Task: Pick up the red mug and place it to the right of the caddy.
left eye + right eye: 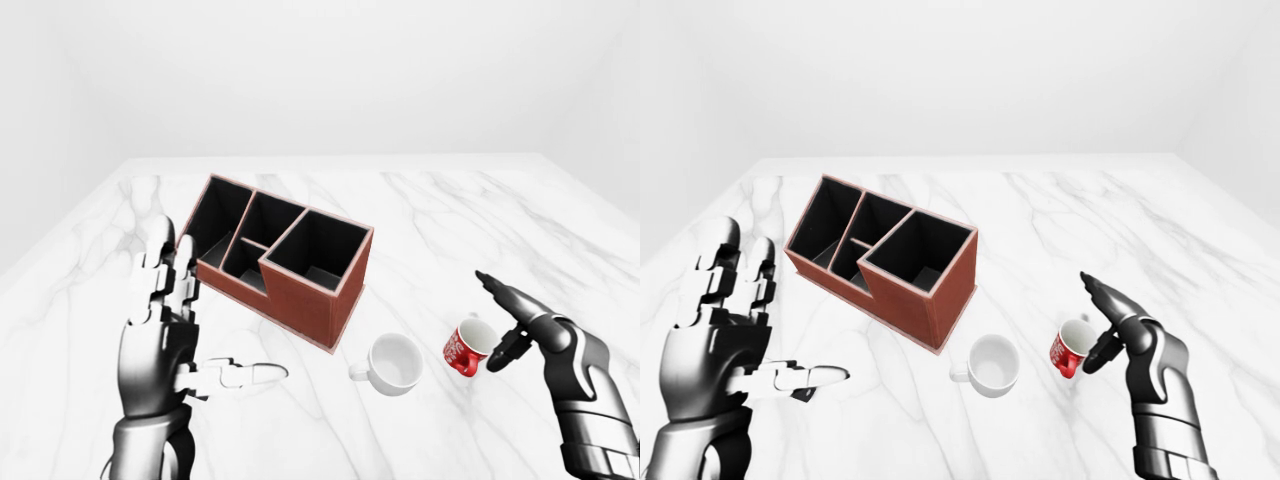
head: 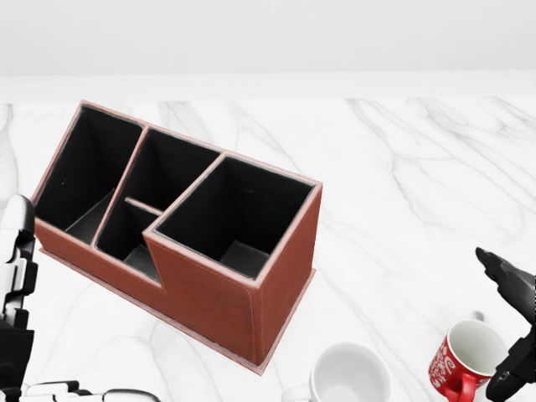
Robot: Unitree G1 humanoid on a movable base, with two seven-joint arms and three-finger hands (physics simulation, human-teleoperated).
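One red mug (image 1: 468, 347), one white mug (image 1: 393, 363), one caddy (image 1: 275, 256)

Eye views: looked down from head height, farther off, taking in the whole marble table (image 1: 450, 200).
Head view: nearer, steeper.
Shared: caddy (image 2: 209, 276), both mugs.

The left hand (image 1: 165, 335) was shiny silver with black finger blocks. The right hand (image 1: 520, 320) was dark grey with black fingers.
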